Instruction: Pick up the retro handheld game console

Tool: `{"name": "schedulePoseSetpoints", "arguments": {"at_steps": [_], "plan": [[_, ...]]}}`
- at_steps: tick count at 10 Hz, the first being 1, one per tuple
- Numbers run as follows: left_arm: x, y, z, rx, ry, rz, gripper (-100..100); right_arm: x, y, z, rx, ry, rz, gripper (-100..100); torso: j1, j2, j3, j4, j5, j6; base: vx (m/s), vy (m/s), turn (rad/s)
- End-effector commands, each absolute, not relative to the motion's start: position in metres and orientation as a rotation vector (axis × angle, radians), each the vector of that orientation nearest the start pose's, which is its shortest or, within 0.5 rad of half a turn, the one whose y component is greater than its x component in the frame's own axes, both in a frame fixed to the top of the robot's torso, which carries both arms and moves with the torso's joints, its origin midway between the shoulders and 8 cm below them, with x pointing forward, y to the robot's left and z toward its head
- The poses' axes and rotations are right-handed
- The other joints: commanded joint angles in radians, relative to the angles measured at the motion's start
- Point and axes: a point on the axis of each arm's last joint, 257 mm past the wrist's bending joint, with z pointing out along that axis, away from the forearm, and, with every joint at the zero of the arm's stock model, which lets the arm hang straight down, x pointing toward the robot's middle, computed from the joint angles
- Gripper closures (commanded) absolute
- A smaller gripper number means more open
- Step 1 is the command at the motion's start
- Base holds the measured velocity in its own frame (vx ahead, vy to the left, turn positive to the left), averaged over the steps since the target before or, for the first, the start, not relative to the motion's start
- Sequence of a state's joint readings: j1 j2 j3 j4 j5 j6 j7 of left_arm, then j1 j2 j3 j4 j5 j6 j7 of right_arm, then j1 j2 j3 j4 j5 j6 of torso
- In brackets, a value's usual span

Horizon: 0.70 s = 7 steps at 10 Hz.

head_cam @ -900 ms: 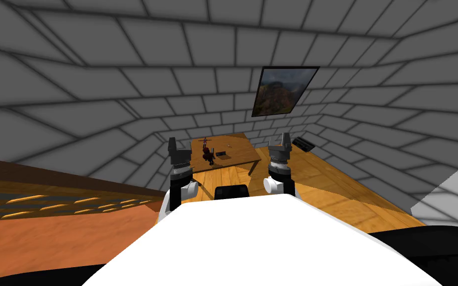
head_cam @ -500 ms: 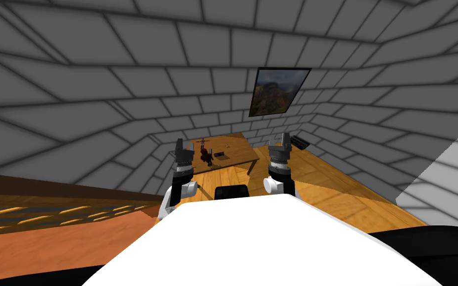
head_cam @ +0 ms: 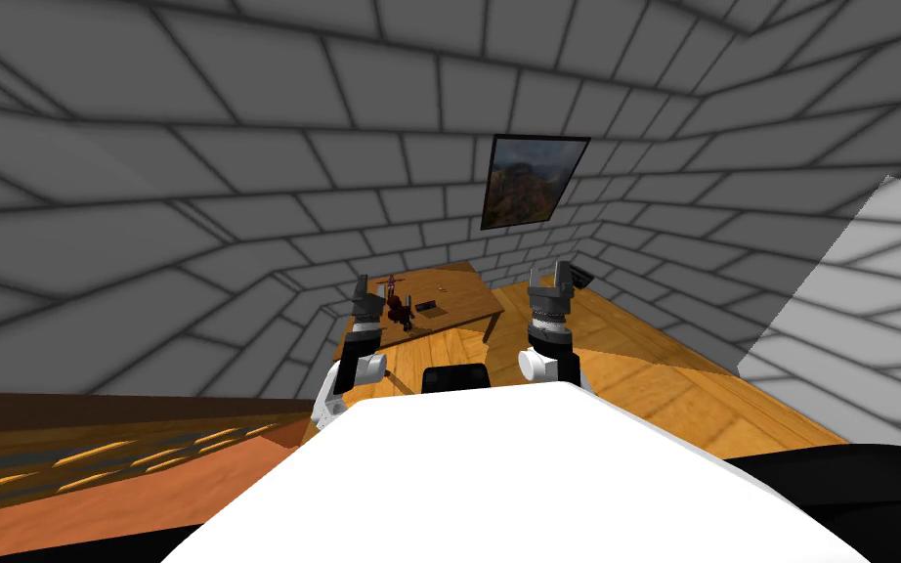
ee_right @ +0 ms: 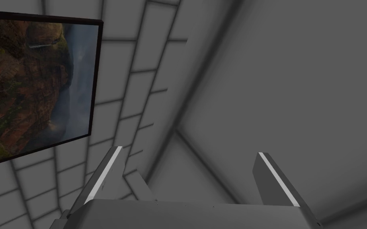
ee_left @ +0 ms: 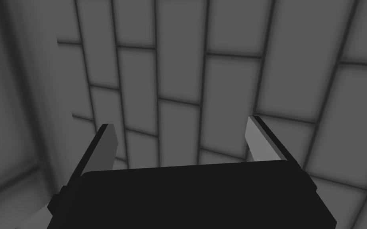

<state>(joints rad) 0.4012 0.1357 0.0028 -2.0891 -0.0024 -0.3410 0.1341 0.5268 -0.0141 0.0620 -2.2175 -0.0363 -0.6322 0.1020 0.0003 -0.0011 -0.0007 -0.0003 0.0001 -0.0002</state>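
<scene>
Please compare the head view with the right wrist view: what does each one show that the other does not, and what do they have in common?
Head view: a wooden table ahead, carrying a small dark flat thing, likely the handheld console, next to a dark red figure. The left gripper is held up in front of the table.
Right wrist view: the right gripper seen from close, open, with nothing between its blades.
Both: the right gripper, the framed landscape picture and the grey block wall.

We see a wooden counter [head_cam: 460, 295] carrying a dark red figure [head_cam: 402, 311], a flat dark console [head_cam: 428, 307] just beside it, and a small purple item [head_cam: 392, 281].
</scene>
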Motion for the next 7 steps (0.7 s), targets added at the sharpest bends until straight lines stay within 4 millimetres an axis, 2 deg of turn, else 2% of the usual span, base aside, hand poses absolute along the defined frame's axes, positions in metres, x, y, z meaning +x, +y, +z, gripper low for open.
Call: {"name": "schedulePoseSetpoints", "arguments": {"at_steps": [1,4,5,6,7], "plan": [[0.425,0.284,-0.079,-0.889,0.897,-1.349,-100,0.333,-0.265,0.012,0.608,0.592,1.291,0,0.000,0.000,0.000,0.000,0.000,0.000,0.009,0.000,-0.131],[0.438,0.289,-0.098,-0.950,0.933,-1.336,-100,0.333,-0.265,0.012,0.608,0.592,1.291,0,0.000,0.000,0.000,0.000,0.000,0.000,0.007,0.000,-0.114],[0.449,0.294,-0.112,-0.997,0.957,-1.331,-100,0.333,-0.265,0.012,0.608,0.592,1.291,0,0.000,0.000,0.000,0.000,0.000,0.000,0.008,-0.001,-0.199],[0.450,0.295,-0.115,-1.007,0.964,-1.326,-100,0.333,-0.265,0.012,0.608,0.592,1.291,0,0.000,0.000,0.000,0.000,0.000,0.001,0.008,0.004,-0.098],[0.461,0.300,-0.130,-1.060,0.989,-1.319,-100,0.333,-0.265,0.012,0.608,0.592,1.291,0,0.000,0.000,0.000,0.000,0.000,0.000,0.010,0.001,-0.186]]}}
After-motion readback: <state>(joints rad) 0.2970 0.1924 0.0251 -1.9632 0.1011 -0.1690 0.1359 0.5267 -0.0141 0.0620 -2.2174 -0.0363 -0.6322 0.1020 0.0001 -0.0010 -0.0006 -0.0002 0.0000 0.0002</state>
